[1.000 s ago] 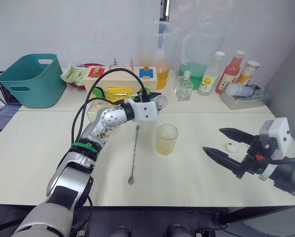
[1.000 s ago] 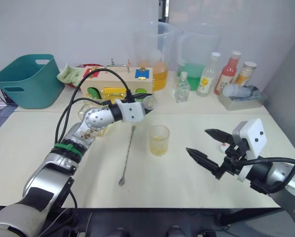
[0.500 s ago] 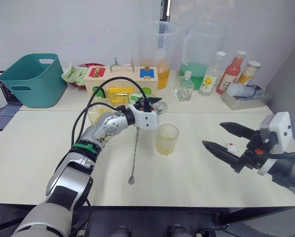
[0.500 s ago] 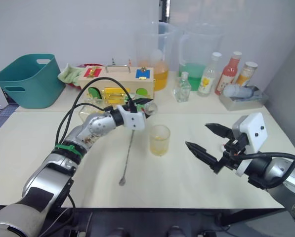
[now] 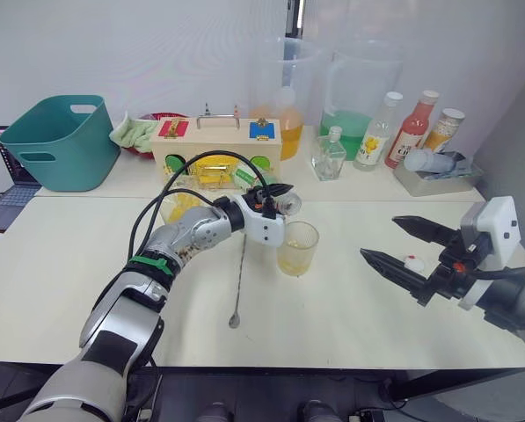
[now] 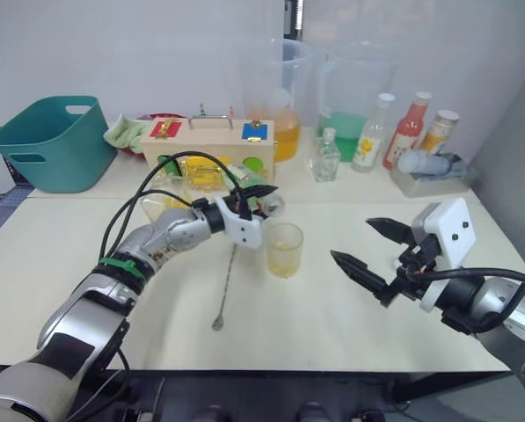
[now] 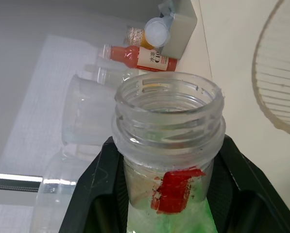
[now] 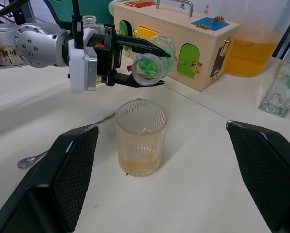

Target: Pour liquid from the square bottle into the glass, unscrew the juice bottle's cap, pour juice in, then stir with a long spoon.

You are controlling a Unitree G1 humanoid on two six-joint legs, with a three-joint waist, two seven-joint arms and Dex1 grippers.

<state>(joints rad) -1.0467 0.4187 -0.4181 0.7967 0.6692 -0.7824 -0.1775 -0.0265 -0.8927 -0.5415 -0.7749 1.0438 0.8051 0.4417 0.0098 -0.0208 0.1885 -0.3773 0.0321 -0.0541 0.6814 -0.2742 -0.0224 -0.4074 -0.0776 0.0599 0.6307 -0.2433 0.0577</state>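
Note:
My left gripper (image 5: 278,195) is shut on the neck of the juice bottle (image 5: 290,205), which lies tipped nearly level, its uncapped mouth (image 7: 168,99) just behind and above the glass (image 5: 296,248). I see no stream leaving it. The ribbed glass (image 8: 141,136) holds a little yellow liquid. On the table left of the glass lies the long spoon (image 5: 238,277). The square bottle (image 5: 176,207) with yellow liquid stands behind my left forearm. My right gripper (image 5: 381,238) hovers open to the right of the glass, with the white cap (image 5: 412,262) on the table beside it.
A wooden latch box (image 5: 215,145) stands behind the glass. Two big jugs (image 5: 280,88) and several bottles (image 5: 411,127) line the back right beside a grey tray (image 5: 433,176). A teal basket (image 5: 55,141) sits at the back left.
My left gripper has carried the juice bottle to the right and forward, closer to the glass. The right gripper has barely moved.

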